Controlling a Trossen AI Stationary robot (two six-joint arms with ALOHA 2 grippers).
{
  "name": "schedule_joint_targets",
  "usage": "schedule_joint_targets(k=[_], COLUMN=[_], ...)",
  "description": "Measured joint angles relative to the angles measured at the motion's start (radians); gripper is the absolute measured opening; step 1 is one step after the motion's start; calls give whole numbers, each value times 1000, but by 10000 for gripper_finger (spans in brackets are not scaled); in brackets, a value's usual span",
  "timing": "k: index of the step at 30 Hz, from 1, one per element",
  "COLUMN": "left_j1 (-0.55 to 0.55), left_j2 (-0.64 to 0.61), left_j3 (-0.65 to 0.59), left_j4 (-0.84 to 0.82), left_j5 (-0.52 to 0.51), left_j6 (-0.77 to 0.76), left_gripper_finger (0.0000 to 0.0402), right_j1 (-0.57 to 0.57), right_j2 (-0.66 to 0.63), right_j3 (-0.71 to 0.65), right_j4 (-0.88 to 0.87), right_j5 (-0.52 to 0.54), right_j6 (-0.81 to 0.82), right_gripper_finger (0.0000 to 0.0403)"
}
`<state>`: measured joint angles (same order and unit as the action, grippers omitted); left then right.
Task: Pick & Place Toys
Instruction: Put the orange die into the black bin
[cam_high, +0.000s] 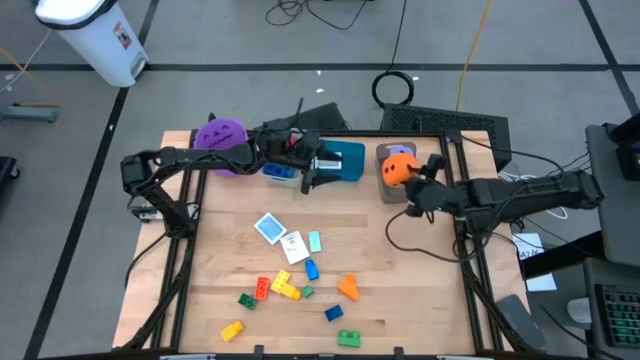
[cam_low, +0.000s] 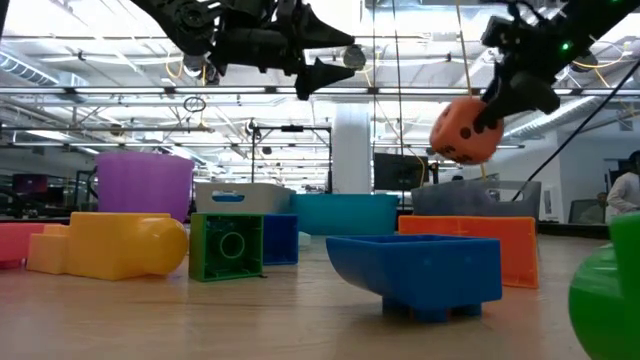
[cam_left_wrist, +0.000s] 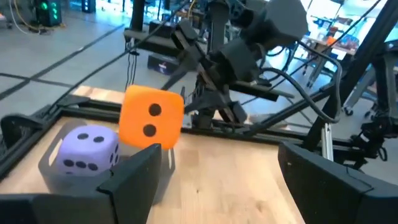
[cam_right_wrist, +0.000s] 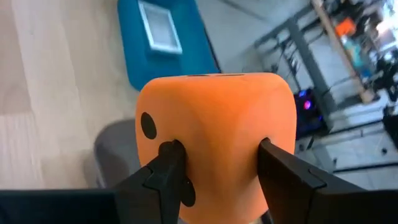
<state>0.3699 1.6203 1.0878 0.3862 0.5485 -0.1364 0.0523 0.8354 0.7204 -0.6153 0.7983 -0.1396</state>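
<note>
While sweeping in from the left edge, catching first the round purple plastic bucket (cam_high: 220, 138) at the back corner of the wooden surface (cam_high: 400, 280). Moving right, finding the dark left arm (cam_high: 200, 158) stretched along the back edge, with the left jaws spread wide, gripping nothing, hanging high beside the rectangular teal plastic bin (cam_high: 348, 160). Spotting a small flat white card (cam_right_wrist: 159, 26) lying inside that bin.

Dropping to the front half now and counting loose toys on the wood. Three flat white and blue cards (cam_high: 270, 228) bunched near the middle. Below them, a scatter of small plastic bricks:
- the yellow corner brick (cam_high: 232, 330)
- the dark green brick (cam_high: 246, 299)
- the red brick (cam_high: 262, 288), touching the long yellow brick (cam_high: 285, 287)
- the upper blue brick (cam_high: 312, 268)
- the lower blue brick (cam_high: 334, 314)
- the orange wedge brick (cam_high: 348, 288)
- the front green brick (cam_high: 348, 338)

And over to the right: the grey plastic bin (cam_high: 395, 197) at the back, with the soft purple die (cam_left_wrist: 90, 148) sitting inside. Right above it, lifted clear of the rim, the soft orange die (cam_high: 399, 167), pinched on two opposite sides by the clenched right jaws, at the end of the dark right arm (cam_high: 520, 195) reaching in from the right edge.
</note>
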Motion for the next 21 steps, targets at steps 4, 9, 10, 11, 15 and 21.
schedule_joint_targets(k=[4,9,10,11,15,21], left_j1=[-1,-1,-1,-1,-4,-6], left_j2=[1,2,2,1,2,2], left_j3=[0,-1,-1,-1,-2,-2], left_j4=[-8,-46,-52,-60,-96,-118], left_j5=[-10,-27,-28,-28,-35,-65], left_j6=[10,30,34,42,54,65], left_gripper_finger=[326,326,326,326,326,326], right_j1=[-59,-113,-120,-126,-138,-138], right_j2=[22,63,71,80,115,166], right_j3=[0,0,0,0,0,0], right_j4=[-47,-73,-73,-72,-79,-81], right_j5=[-43,-99,-111,-122,-127,-133], right_j6=[23,22,22,22,20,18], right_gripper_finger=[168,168,168,168,168,168])
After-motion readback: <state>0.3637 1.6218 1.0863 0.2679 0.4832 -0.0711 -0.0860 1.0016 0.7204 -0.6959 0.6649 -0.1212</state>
